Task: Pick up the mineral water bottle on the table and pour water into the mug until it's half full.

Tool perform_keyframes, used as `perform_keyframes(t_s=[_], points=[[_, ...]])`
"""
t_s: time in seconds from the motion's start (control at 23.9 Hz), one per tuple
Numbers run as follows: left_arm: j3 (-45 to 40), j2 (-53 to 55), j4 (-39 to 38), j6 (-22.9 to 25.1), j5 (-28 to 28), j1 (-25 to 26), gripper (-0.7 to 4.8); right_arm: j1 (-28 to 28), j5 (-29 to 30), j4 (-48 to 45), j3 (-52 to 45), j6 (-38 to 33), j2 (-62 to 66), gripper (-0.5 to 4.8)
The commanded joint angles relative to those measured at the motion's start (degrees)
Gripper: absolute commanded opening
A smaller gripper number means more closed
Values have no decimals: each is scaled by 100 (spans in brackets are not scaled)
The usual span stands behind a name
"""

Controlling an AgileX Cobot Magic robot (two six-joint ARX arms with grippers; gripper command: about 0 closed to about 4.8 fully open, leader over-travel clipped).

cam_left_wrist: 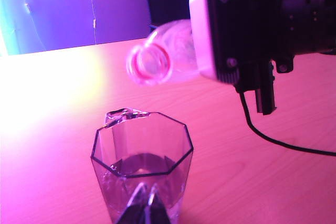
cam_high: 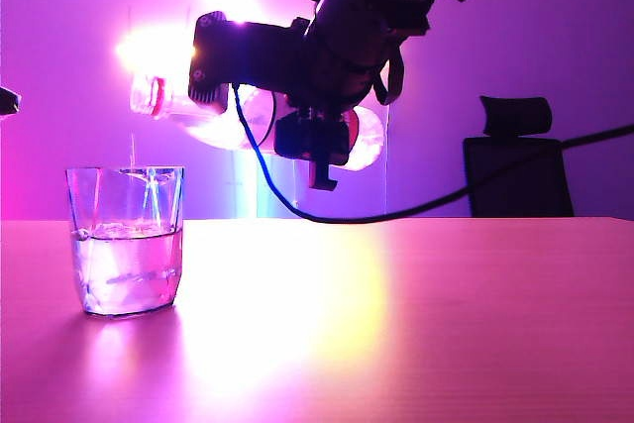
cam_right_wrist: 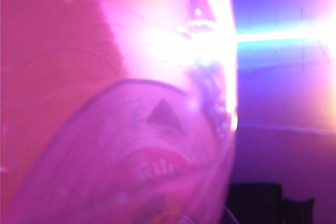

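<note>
Bottle (cam_high: 213, 116) in right gripper (cam_high: 297, 96) tips over mug (cam_high: 126, 240); left wrist view shows its open mouth.

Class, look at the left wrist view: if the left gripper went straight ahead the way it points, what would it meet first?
Most likely the bottle: the left gripper points over the mug towards it, with nothing between. How far apart they stand is unclear.

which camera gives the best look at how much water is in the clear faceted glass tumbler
The exterior view: it sees the clear faceted glass tumbler side-on, with the waterline about halfway up. The left wrist view looks down into its rim, so the level is hard to judge. The right wrist view shows only the tilted clear plastic bottle, held by the right gripper.
</note>
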State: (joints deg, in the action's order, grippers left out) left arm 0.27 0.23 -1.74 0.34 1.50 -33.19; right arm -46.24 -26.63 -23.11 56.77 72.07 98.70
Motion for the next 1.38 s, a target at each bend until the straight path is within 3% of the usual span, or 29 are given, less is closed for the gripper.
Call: perform_keyframes(t_s=[0.04,0.33,0.42,0.46,0.54,0.71,0.84,1.17,1.38], points=[[24,11,52,-15,-22,0,-2,-15,-219,-197,59,-636,-68,260],[24,11,52,-15,-22,0,-2,-15,-348,-7,59,-2680,-81,260],[24,11,52,-15,-22,0,-2,-17,-295,168,59,-3888,-136,260],[24,11,52,-15,-22,0,-2,-9,-188,291,55,-4699,-177,260],[24,11,50,-15,-22,0,-2,2,9,490,50,-5584,-232,260],[24,11,52,-15,-22,0,-2,15,417,599,-109,-7020,-391,260],[24,11,52,-13,-22,0,-2,13,715,28,-726,-7814,-732,260],[24,11,52,-15,-22,0,-2,195,503,-1707,-2868,-7973,-1628,258],[24,11,52,-15,-22,0,-2,544,566,-2369,-3377,-8133,-1576,250]])
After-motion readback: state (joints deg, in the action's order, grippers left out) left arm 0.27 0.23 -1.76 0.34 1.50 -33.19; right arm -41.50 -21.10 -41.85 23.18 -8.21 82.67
